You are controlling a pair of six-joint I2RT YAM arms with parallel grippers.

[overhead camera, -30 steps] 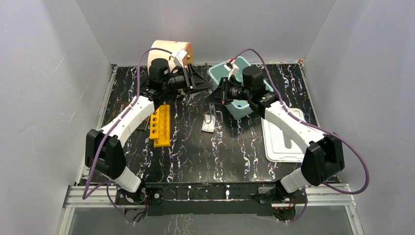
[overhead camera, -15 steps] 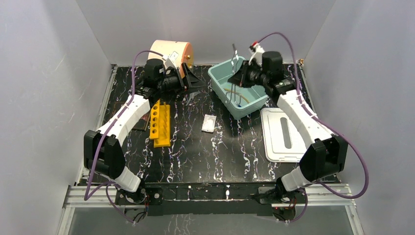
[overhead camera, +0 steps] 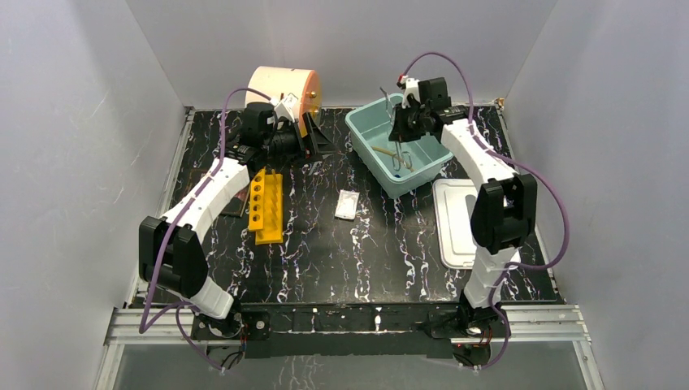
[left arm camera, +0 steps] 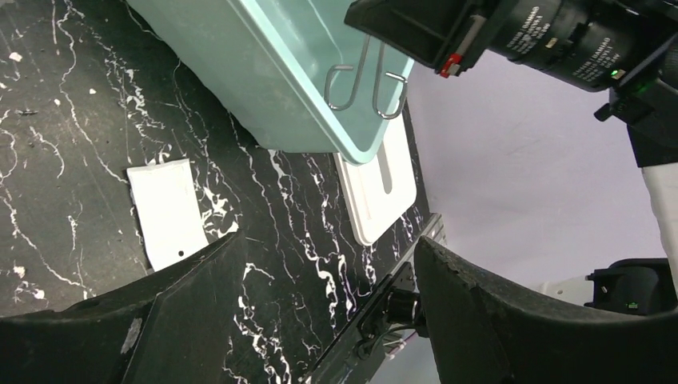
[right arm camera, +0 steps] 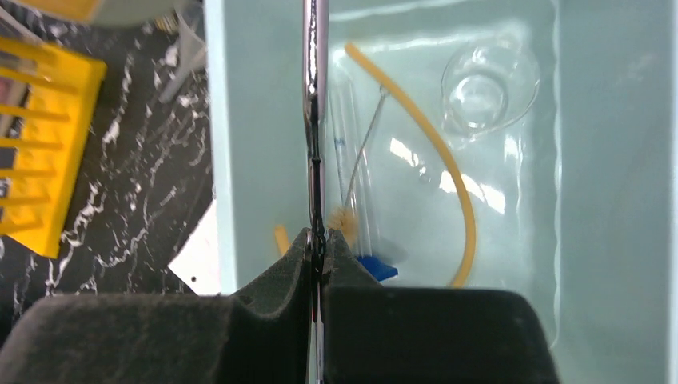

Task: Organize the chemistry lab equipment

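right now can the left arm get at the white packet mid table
Probably yes: the left gripper is open and empty, the white packet lies flat on bare table nearby, and nothing stands between them.

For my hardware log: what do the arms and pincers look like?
The left arm and right arm: white shell links, black joint blocks, a purple cable looping along each. The left pincer and right pincer: broad matte black fingers.

At the far edge of the black white-veined table (overhead camera: 325,260), a large cream drum (overhead camera: 280,85) on its side, orange face rightward; near the right edge, a flat white lid (overhead camera: 451,236) with a slot.
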